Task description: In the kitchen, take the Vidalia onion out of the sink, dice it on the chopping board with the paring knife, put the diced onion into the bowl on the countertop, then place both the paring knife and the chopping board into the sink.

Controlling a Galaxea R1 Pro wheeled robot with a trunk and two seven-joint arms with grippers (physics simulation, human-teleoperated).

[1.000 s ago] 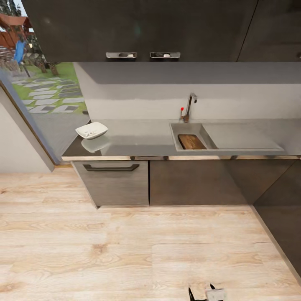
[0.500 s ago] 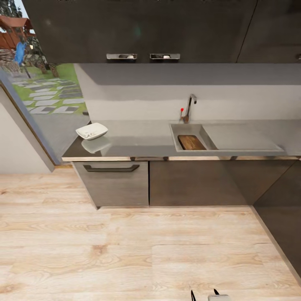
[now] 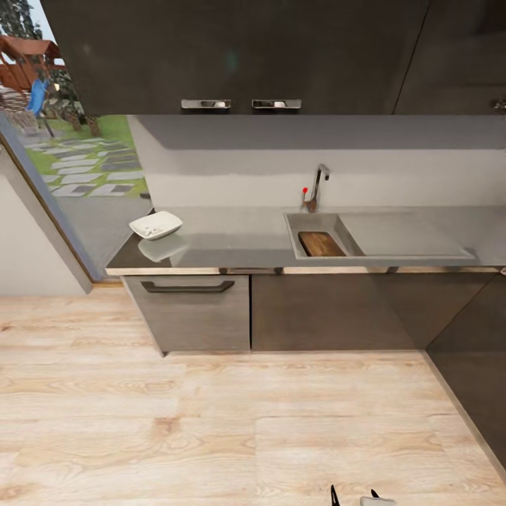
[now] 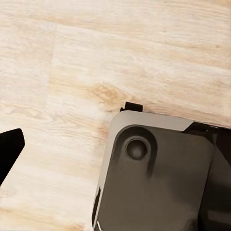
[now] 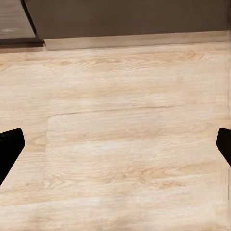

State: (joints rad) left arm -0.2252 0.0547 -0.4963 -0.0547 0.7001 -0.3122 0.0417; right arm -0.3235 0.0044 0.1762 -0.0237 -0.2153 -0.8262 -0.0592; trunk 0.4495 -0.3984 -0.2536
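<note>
Chopping board (image 3: 321,244) lying flat inside the basin of the sink (image 3: 295,237), well ahead of the right tool (image 3: 353,497) and slightly to its left, dark brown wood against the grey basin. Flat draining area running off to the right of the basin, ahead and to the right of the tool. Chrome tap (image 3: 318,184) with a red knob (image 3: 305,190) standing just behind the basin, farther from the tool than the board. Glossy white bowl (image 3: 155,225) resting near the left end of the counter (image 3: 232,239), well apart from the sink, far ahead and far to the left of the tool; contents too small to tell. Right tool low over the pale wooden floor (image 3: 211,422), well short of the dark grey lower cabinets (image 3: 323,309), two dark fingertips poking up at the bottom edge of the head view. In the right wrist view, right tool (image 5: 115,144) spread wide, fingertips (image 5: 9,150) at opposite edges with nothing between them, bare floor beneath and the cabinet base beyond. Left tool (image 4: 10,149) seen as a single dark fingertip over the floor beside a grey rounded part of the robot (image 4: 159,178); spread wide or narrow, cannot tell. Glossy black upper cabinets (image 3: 232,49) above the pale backsplash (image 3: 232,161).
</note>
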